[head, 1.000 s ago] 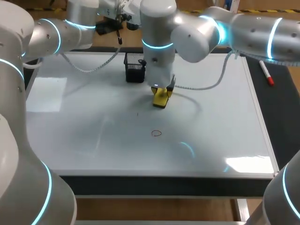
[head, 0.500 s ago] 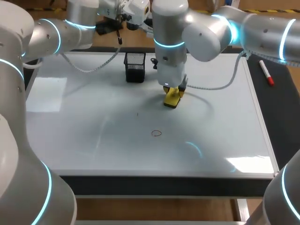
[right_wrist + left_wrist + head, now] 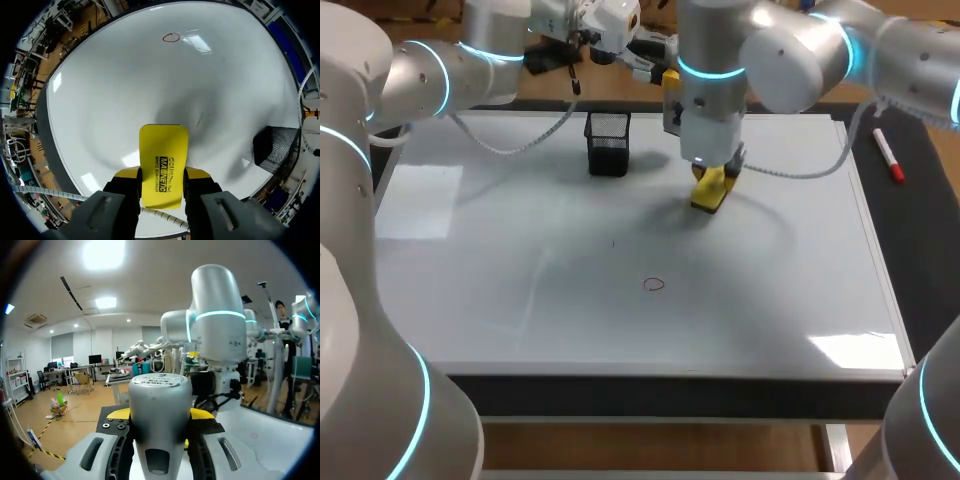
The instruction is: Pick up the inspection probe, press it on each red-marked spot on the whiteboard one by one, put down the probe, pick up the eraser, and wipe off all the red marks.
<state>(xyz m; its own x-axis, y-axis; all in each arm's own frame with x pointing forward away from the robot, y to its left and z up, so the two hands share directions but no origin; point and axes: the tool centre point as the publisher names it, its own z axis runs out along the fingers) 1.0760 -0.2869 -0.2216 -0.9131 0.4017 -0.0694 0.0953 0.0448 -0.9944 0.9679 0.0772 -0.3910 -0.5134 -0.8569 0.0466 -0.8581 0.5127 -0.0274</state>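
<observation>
Head view: eraser in grip, one red ring to wipe

Right gripper (image 3: 713,178): clamped on yellow eraser (image 3: 709,192), whose long axis runs in line with my fingers.
Red ring (image 3: 654,284) on whiteboard (image 3: 500,290): 7 o'clock from eraser, well apart; right arm nearer.
Left gripper (image 3: 160,414): clamped on inspection probe (image 3: 160,395).
Mesh holder (image 3: 608,145): 10 o'clock from eraser, contents not visible.

Yellow eraser (image 3: 163,165) w/ blk lettering; grey probe (image 3: 160,425); white whiteboard (image 3: 520,300); red mark (image 3: 654,284); blk mesh holder (image 3: 608,143).

The left arm (image 3: 440,75) and right arm (image 3: 800,55) are glossy white tubes banded with glowing cyan rings (image 3: 705,70). Grey cable (image 3: 505,151) trails off each. The left hand (image 3: 160,415) and right hand (image 3: 162,175) have grey fingers (image 3: 107,210), black screws (image 3: 106,425) and yellow tips (image 3: 127,173).
</observation>
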